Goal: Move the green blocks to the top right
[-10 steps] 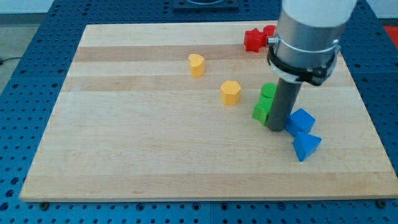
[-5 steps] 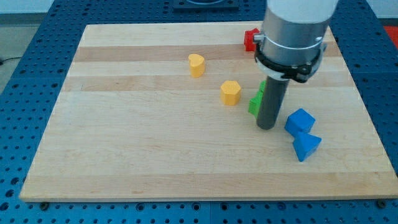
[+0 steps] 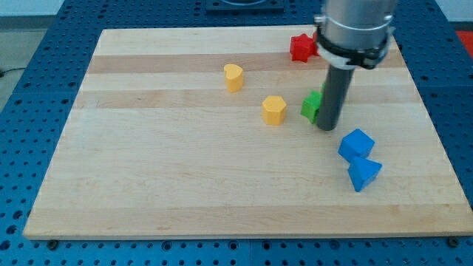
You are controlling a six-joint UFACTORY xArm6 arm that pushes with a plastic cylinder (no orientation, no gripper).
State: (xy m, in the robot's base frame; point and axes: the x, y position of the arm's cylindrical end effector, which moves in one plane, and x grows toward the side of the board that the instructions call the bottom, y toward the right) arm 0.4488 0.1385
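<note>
A green block (image 3: 311, 106) sits right of the board's middle, partly hidden behind my rod, so its shape and any second green block cannot be made out. My tip (image 3: 327, 128) rests on the board just below and right of that green block, touching or nearly touching it. The rod rises toward the view's top into a grey cylinder.
Two blue blocks (image 3: 356, 144) (image 3: 363, 174) lie below and right of my tip. A yellow block (image 3: 273, 110) sits left of the green one, another yellow block (image 3: 233, 77) farther up left. Red blocks (image 3: 301, 46) lie near the board's top edge (image 3: 192, 31).
My tip moved up the view, first left and then back right. The green block was pushed upward and now sits farther from the blue blocks.
</note>
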